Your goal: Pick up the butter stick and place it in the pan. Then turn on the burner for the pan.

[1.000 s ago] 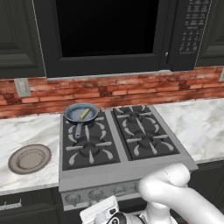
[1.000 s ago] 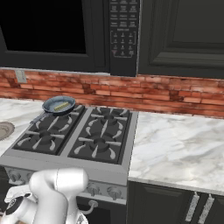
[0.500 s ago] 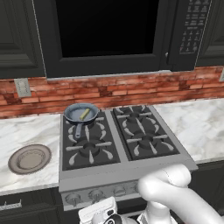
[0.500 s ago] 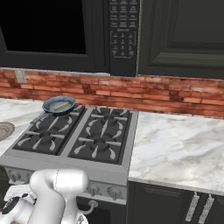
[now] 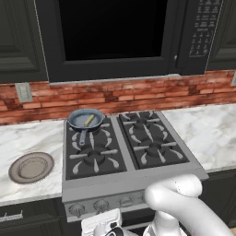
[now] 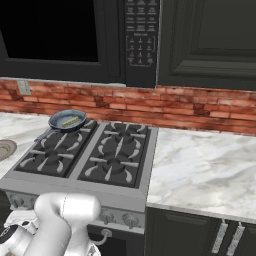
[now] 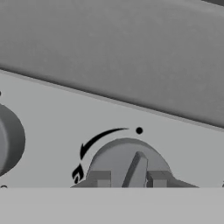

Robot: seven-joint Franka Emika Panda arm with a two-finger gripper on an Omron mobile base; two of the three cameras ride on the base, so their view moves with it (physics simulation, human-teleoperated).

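Observation:
The pan sits on the stove's rear left burner, its dark handle pointing toward the front. Inside it lies the butter stick, a small pale yellow bar; from the right base camera the pan and butter stick appear at the far left. My arm bends down in front of the stove, its hand low against the control panel. In the hand view my gripper is shut on the raised ridge of a grey burner knob, one fingertip on each side. A flame mark and curved arrow sit beside the knob.
Another knob is just left of the held one, in a row of knobs along the stove front. A beige-grey plate rests on the left marble counter. A microwave and dark cabinets hang above the brick backsplash.
The hand has settled slightly lower at the stove front and the jaws have closed on the knob. Pan, butter stick and plate have not moved.

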